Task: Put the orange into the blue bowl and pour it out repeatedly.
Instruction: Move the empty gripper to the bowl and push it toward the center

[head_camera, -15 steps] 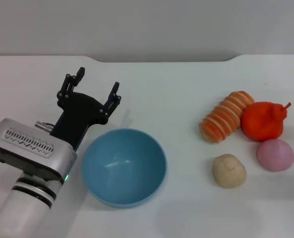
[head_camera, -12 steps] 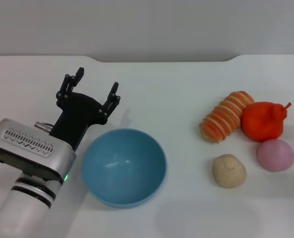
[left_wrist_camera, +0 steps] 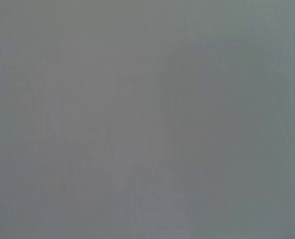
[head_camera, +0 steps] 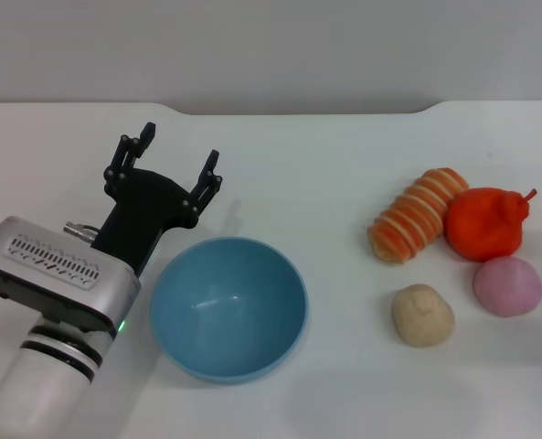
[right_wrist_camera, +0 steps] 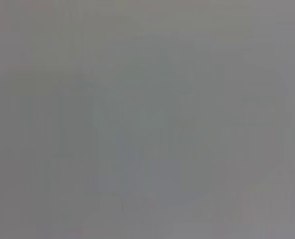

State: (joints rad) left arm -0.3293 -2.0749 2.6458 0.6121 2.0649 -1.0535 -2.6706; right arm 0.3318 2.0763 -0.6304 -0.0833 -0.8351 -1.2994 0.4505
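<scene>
Nearest on the white table [head_camera: 325, 165] stands the blue bowl [head_camera: 228, 307], upright and holding nothing. The left gripper [head_camera: 172, 163] hangs just beyond the bowl's left rim, fingers spread wide, gripping nothing. To the right lie a beige lump [head_camera: 422, 315] and a pink ball [head_camera: 507, 285]. Farther back, the orange [head_camera: 486, 222] rests touching a striped oblong [head_camera: 417, 214], well apart from the bowl. No legible writing or brand is visible. Both wrist views show only blank grey.
</scene>
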